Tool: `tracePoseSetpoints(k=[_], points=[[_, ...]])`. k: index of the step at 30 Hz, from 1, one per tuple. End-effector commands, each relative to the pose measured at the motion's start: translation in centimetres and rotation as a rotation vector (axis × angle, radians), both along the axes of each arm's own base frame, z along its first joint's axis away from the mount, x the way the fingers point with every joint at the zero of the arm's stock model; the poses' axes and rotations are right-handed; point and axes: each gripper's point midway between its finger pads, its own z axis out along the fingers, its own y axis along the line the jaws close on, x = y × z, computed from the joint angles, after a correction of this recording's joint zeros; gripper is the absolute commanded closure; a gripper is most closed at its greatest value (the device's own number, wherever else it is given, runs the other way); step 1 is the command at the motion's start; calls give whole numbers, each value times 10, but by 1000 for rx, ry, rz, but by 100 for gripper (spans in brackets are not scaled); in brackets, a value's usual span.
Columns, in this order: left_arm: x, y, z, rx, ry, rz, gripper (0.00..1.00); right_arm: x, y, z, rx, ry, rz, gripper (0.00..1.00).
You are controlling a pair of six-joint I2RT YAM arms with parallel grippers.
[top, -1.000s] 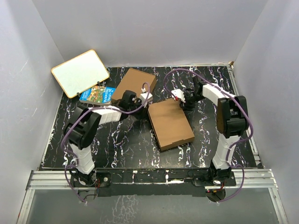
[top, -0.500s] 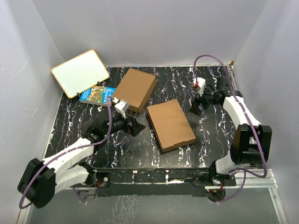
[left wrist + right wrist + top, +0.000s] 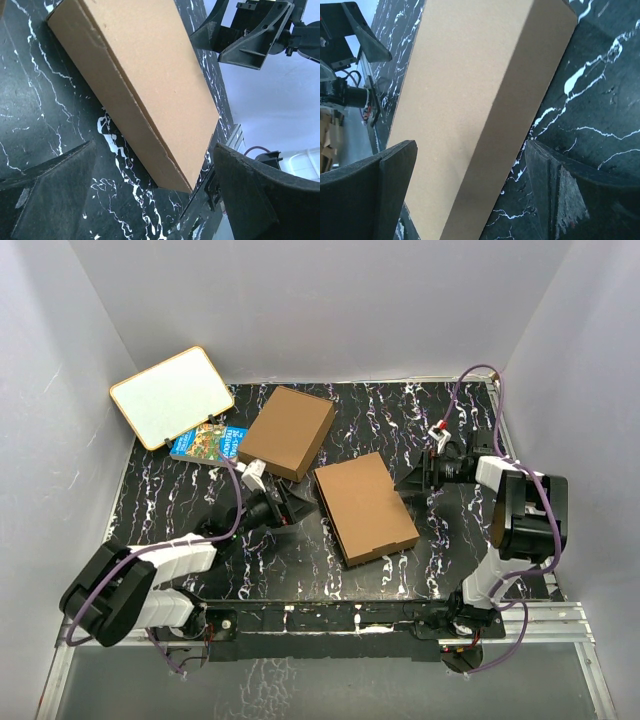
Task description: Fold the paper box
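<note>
The paper box lies shut and flat in the middle of the black marbled table, a seam showing along its near side. My left gripper is raised just left of it, open, jaws pointing at its left edge without touching. My right gripper is open just right of the box's far corner, also apart from it. The left wrist view shows the box ahead of the open left gripper, with nothing between the fingers. Seen from the right wrist, the box lies ahead of the empty, open right gripper.
A second plain brown box lies behind the left gripper. A blue picture book and a white board with an orange rim are at the back left. Grey walls close in the table on three sides.
Both grippers have opened wide and drawn back from the paper box. Both grippers rose a little. The box has not moved.
</note>
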Motion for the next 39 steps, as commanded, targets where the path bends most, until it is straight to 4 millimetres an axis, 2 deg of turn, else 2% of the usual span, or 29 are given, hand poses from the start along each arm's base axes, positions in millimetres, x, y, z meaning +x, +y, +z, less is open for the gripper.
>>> tracePoseSetpoints(k=[1, 5, 10, 18, 22, 29, 33, 39], points=[[9, -2, 4, -32, 38, 37, 3, 7, 3, -5, 52, 71, -9, 5], [11, -2, -15, 22, 115, 51, 3, 5, 3, -18, 59, 138, -12, 13], [9, -9, -29, 7, 182, 43, 3, 2, 7, -23, 75, 177, 8, 26], [10, -14, -29, -47, 225, 78, 3, 4, -5, -40, 84, 262, -43, 54], [8, -24, -26, -106, 244, 68, 3, 2, -12, -51, 96, 313, -57, 65], [11, -50, -25, -179, 281, 55, 3, 0, -17, -63, 83, 352, -68, 67], [13, -64, -18, -209, 258, 43, 3, 1, -18, -63, 84, 351, -73, 68], [16, -77, -14, -257, 248, 25, 3, 0, -21, -70, 75, 371, -74, 68]])
